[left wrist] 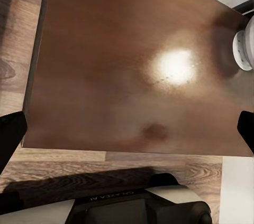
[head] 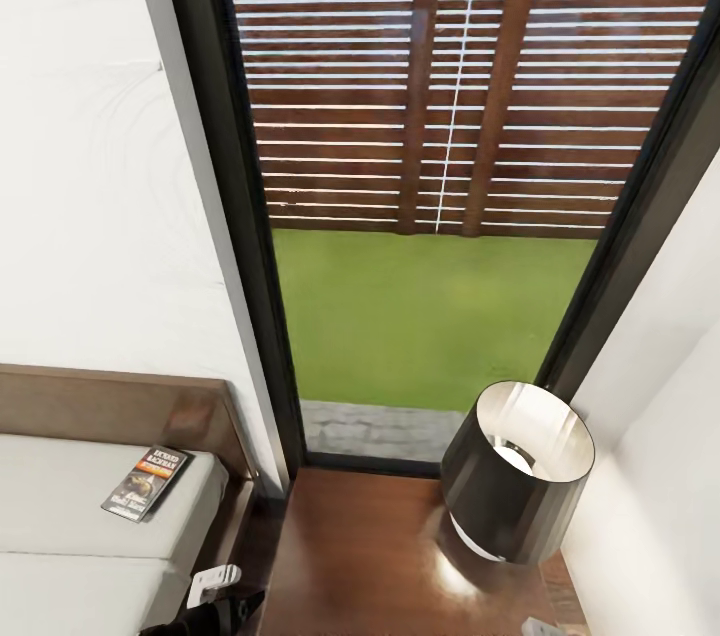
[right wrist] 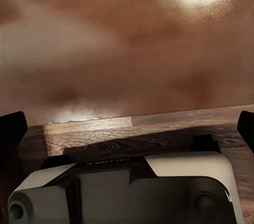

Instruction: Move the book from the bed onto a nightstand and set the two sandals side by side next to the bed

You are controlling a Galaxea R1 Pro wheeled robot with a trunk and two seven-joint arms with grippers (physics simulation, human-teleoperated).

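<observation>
The book (head: 147, 482), dark-covered with an orange band, lies flat on the pale mattress of the bed (head: 60, 556), close to the brown headboard (head: 120, 406). Right of the bed stands the nightstand (head: 370, 556) with its glossy reddish-brown top (left wrist: 121, 71). My left gripper (left wrist: 127, 134) hangs open over that top with nothing between its dark fingertips (left wrist: 10, 134). Over the same glossy wood (right wrist: 127, 49), near its front edge, my right gripper (right wrist: 127, 129) is open and empty too. Part of my left arm (head: 213, 588) shows beside the bed's corner. The two sandals are out of view.
A black lamp (head: 515, 471) with a white base (left wrist: 243, 49) stands on the right part of the nightstand top. Behind it is a tall dark-framed window (head: 440, 216) showing grass and a slatted fence. White walls close in on both sides. My base (right wrist: 127, 192) stands on the plank floor.
</observation>
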